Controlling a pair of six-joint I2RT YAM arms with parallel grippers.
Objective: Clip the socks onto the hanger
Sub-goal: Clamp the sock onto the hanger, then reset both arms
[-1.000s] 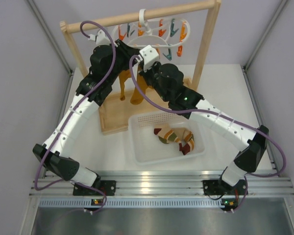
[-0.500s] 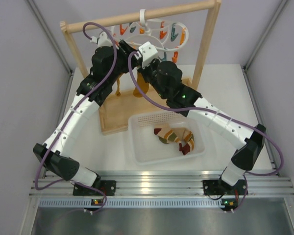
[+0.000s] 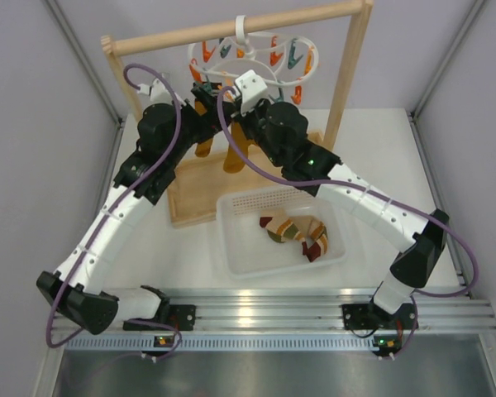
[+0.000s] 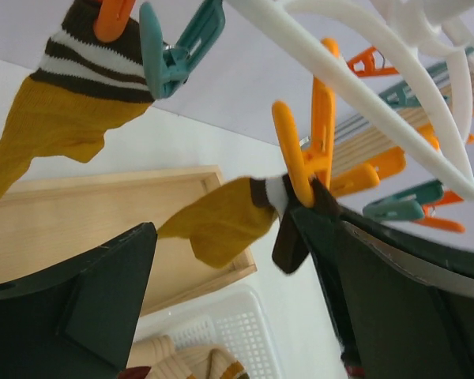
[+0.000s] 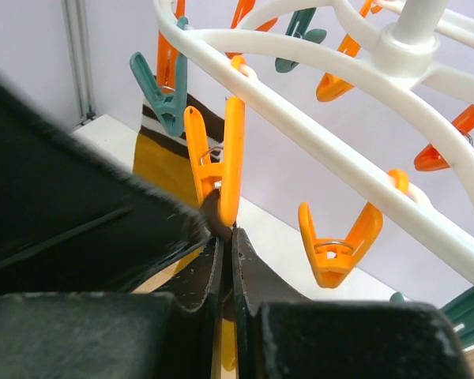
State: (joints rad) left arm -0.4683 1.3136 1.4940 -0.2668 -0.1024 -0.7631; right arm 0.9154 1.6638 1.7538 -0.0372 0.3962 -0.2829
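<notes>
Knitted cloth socks (image 4: 71,118); glossy plastic hanger (image 5: 300,126); smooth matt wooden base board (image 4: 87,221).

2 white, black-jointed arms (image 3: 107,225) trail purple cables (image 3: 178,116).

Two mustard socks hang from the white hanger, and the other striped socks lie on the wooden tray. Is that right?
Not quite. The striped socks lie in the white plastic basket, not on the wooden tray, as the top view shows. Two mustard socks do hang from the white hanger.
</notes>
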